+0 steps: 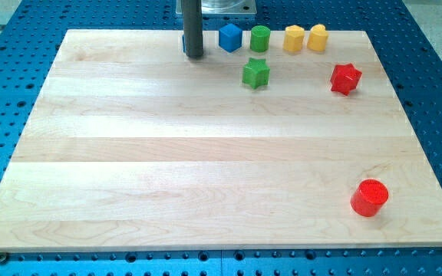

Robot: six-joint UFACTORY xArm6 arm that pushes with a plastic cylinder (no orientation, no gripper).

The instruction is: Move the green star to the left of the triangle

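The green star (256, 73) lies near the view's top, just below a green cylinder (260, 37). My tip (194, 56) rests on the board at the view's top, left of the green star and apart from it. A sliver of a blue block (183, 43) shows at the rod's left edge; the rod hides most of it, so I cannot tell its shape. No other block that could be the triangle shows.
A blue cube (229, 37) sits right of the rod. Two yellow blocks (294, 37) (318, 37) stand right of the green cylinder. A red star (345, 78) lies at the right, and a red cylinder (370, 198) at the bottom right. The wooden board (167, 169) ends on a blue perforated table.
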